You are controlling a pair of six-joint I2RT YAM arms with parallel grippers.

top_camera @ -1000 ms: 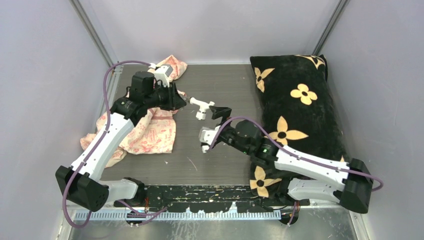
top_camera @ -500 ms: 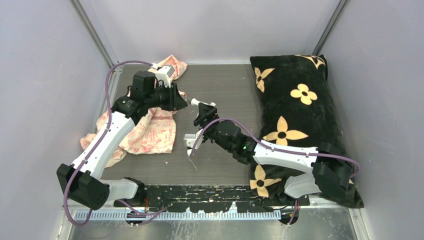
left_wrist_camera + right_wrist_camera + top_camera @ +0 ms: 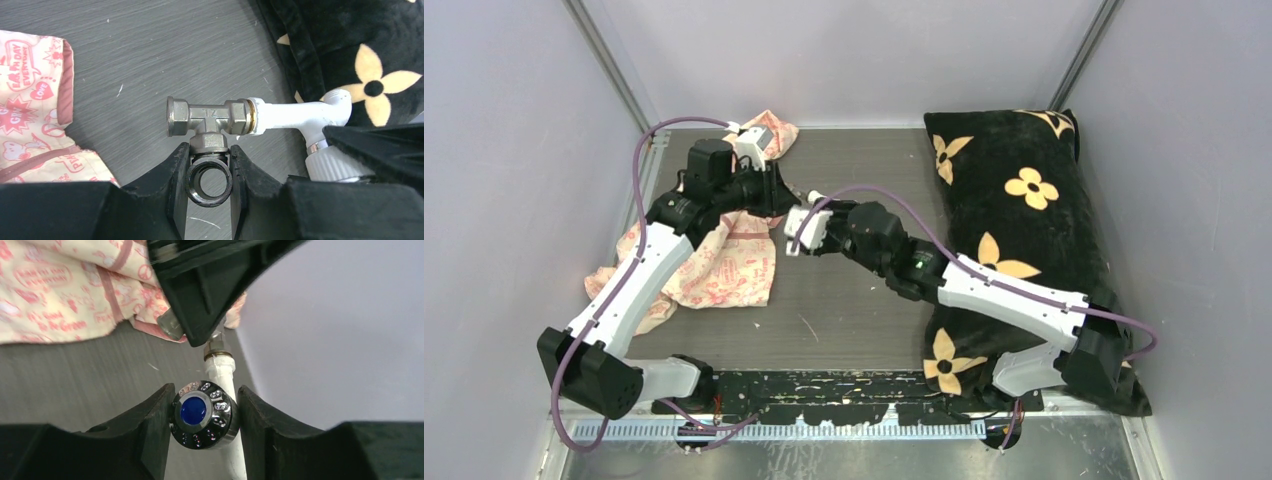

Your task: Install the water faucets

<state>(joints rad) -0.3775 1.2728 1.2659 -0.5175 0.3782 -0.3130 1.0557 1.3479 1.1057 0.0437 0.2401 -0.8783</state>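
**Tap's in the tee, tightening time?**

Left fingers (image 3: 175,170) are clamped on the stem of the metal tee fitting (image 3: 207,116), holding it above the table (image 3: 150,45). The white tap (image 3: 285,114) sits in one end of it. Right fingers (image 3: 150,425) are pressed against both sides of the blue-centred knob (image 3: 204,412). Looks like the screwing-in step. The next move probably needs a wrist twist while the left holds firm.

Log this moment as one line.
left gripper: shut on metal tee fitting | right gripper: shut on knob | white tap: joined to fitting
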